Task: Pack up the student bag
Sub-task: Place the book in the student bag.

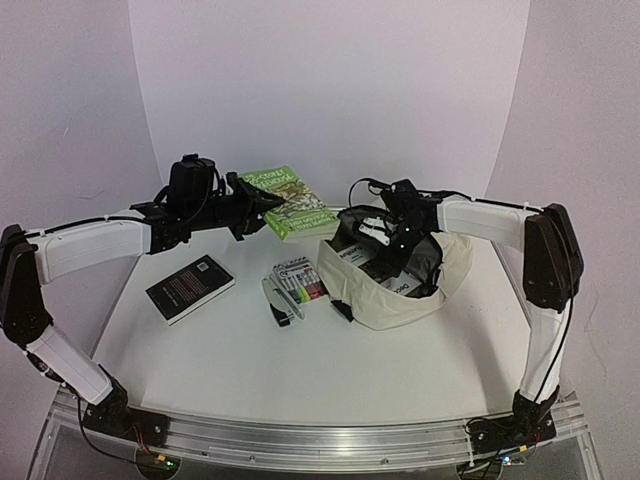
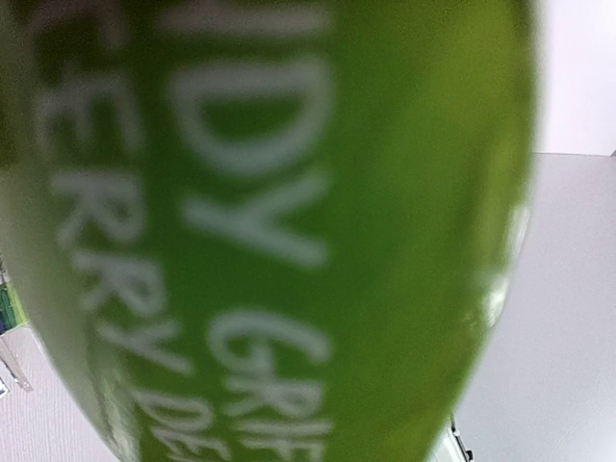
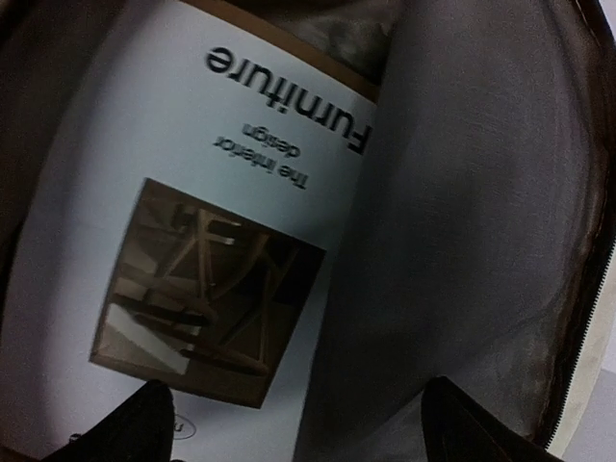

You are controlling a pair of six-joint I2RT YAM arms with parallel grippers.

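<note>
On your left, the black book (image 1: 190, 288) lies flat on the table (image 1: 250, 360). Behind it your left claw (image 1: 257, 205) seems clenched on the edge of the green book (image 1: 297, 202). The cover fills the wrist view and hides the fingers, so I say this with some doubt. The marker pack (image 1: 300, 280) lies just beside the student bag (image 1: 420, 295), which sits right of centre with its mouth open. Your right claw (image 3: 298, 423) is released inside it, above the white book (image 3: 192, 241), probably to keep the opening wide.
</note>
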